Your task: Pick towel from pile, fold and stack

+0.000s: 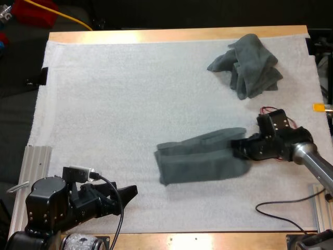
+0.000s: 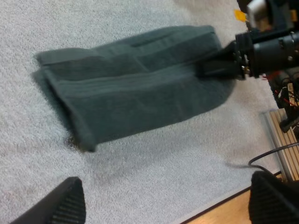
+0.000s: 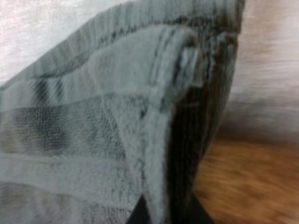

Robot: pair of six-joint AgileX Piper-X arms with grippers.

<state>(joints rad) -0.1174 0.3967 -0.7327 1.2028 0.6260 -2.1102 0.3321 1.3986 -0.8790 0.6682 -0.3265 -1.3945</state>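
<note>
The right end effector (image 1: 238,148) is clenched on the right end of the half-folded towel (image 1: 200,159), which lies right of centre on the white mat (image 1: 114,104). It appears to grip both layers. The left end effector (image 1: 131,191) is released, clear of the towel. Carry the held edge low and level; align the edges before release.

towel (image 2: 135,88) — right gripper (image 2: 211,69) at edge

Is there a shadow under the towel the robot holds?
Yes: left wrist view, a dark patch under a corner of the folded towel; right wrist view, a dark crease between its layers; high view, even light, only a faint shadow.
</note>
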